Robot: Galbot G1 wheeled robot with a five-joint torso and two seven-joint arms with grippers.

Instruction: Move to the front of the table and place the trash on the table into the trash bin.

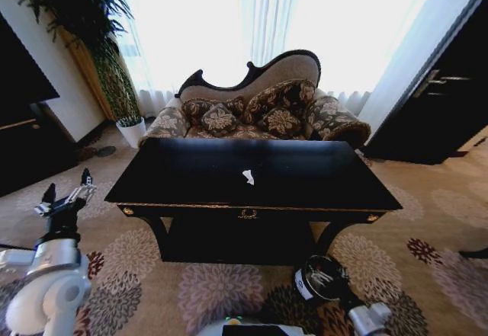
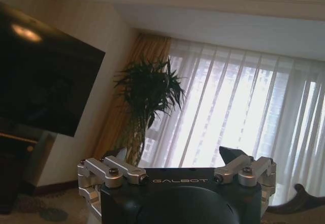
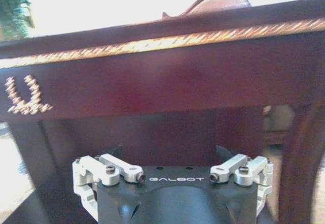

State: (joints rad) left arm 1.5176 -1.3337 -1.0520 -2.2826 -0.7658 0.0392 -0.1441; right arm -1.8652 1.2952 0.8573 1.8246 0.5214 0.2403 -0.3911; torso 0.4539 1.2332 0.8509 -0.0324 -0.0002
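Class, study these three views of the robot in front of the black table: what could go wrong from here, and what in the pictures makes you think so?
1. The right gripper sits low before the glossy black gold-trimmed table, facing its apron; raising it carelessly might strike the edge.
2. The crumpled white paper scrap lies mid-table, small and flat, so a grasp may slip.
3. The left gripper is raised beside the table's corner; turning might clip it.

Lighting: strong daylight through sheer curtains [image 1: 252, 16], blown out white beyond the left gripper [image 2: 172, 155]. Table [image 1: 191, 172] top glossy, dark. Head view bowed at edges. Right wrist view soft, reddish.
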